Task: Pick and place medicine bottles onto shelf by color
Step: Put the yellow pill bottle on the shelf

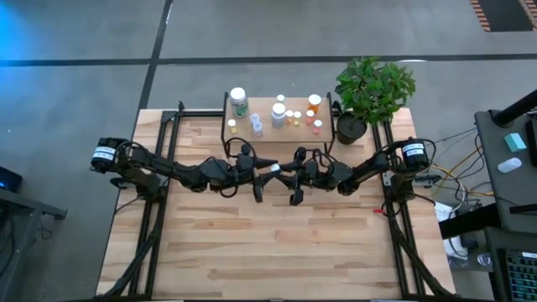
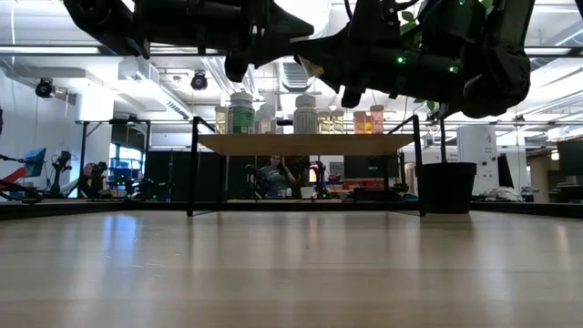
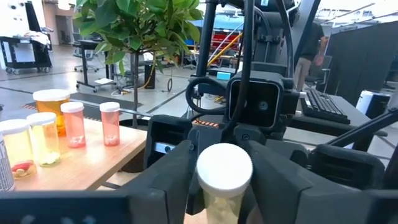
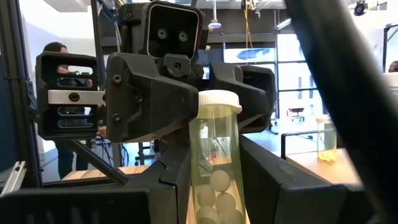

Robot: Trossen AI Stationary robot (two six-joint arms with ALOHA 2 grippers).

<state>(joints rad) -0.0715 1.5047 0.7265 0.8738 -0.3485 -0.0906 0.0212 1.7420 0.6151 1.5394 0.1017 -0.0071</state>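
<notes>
A clear yellowish medicine bottle [image 4: 216,162] with a white cap [image 3: 224,168] and pale round pills inside stands upright in mid-air over the table's middle [image 1: 272,168]. My left gripper [image 1: 261,173] and my right gripper [image 1: 290,175] meet at it from opposite sides, the right shut on it, the left still closing around it. Behind them stands the shelf [image 1: 289,138], its board on thin black legs [image 2: 305,143]. It carries several bottles: a green-tinted one [image 1: 239,101], a white one [image 1: 278,113], small yellow ones [image 3: 43,138] and orange ones [image 1: 314,103]. My left gripper is closing its two fingers [image 3: 169,182] around the bottle, at the top of the body beside the cap [image 3: 205,186]. The fingers come level from the table's left. The bottle stands upright, lifted clear of the table. My right gripper pinches the bottle's lower body [image 4: 214,196] between its two fingers [image 4: 273,186]. The fingers come level from the table's right. The bottle stands upright with its cap up; its base lies below the picture's edge.
A potted plant [image 1: 372,91] stands at the shelf's right end. Black frame rails run along the table's left [image 1: 155,210] and right [image 1: 403,226] sides. Bare wooden tabletop [image 1: 268,243] lies in front of the grippers. People show in the room beyond the table [image 2: 273,173].
</notes>
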